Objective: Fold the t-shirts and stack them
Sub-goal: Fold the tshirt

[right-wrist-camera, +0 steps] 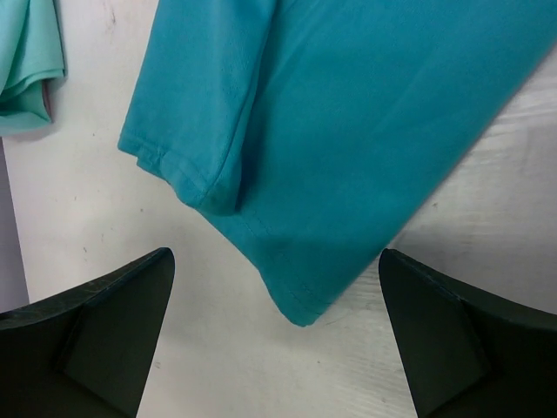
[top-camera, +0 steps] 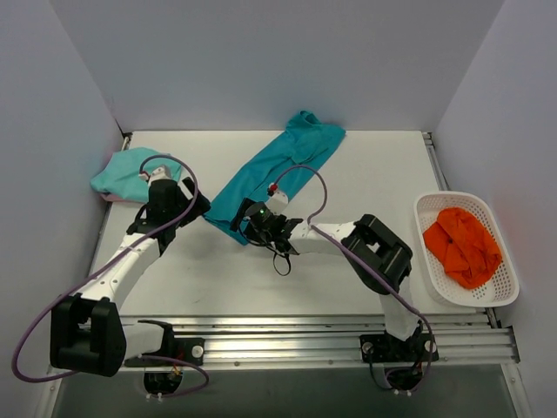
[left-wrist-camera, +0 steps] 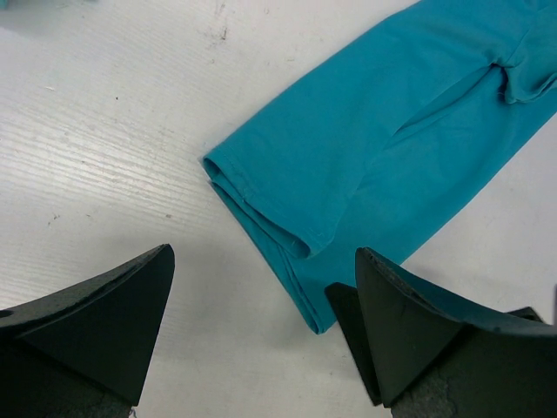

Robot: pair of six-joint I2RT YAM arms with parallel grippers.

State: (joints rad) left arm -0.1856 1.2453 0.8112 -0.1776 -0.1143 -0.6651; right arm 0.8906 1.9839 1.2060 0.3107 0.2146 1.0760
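**Jaws wide on both arms, nothing gripped**

Left gripper (left-wrist-camera: 261, 259) spread wide, hovering just off near end of teal t-shirt (top-camera: 277, 167). Right gripper (right-wrist-camera: 277, 258) equally wide, over the same near end from the right side. No cloth between fingers on either.

Top view only:
- Teal t-shirt folded into long strip, lying diagonally on table (top-camera: 374, 187), near end at centre, far end bunched by back wall.
- Mint t-shirt (top-camera: 128, 171) crumpled at far-left corner, apart from teal one, not stacked.
- White basket (top-camera: 509, 292) at right edge, holding orange cloth (top-camera: 461, 246), well apart from both shirts.

Left wrist only: stacked hem layers at strip's near corner, doubled edge visible.

Right wrist only: rounded near corner of strip, sleeve flap folded over on left, sliver of mint t-shirt at upper left with pinkish edge.
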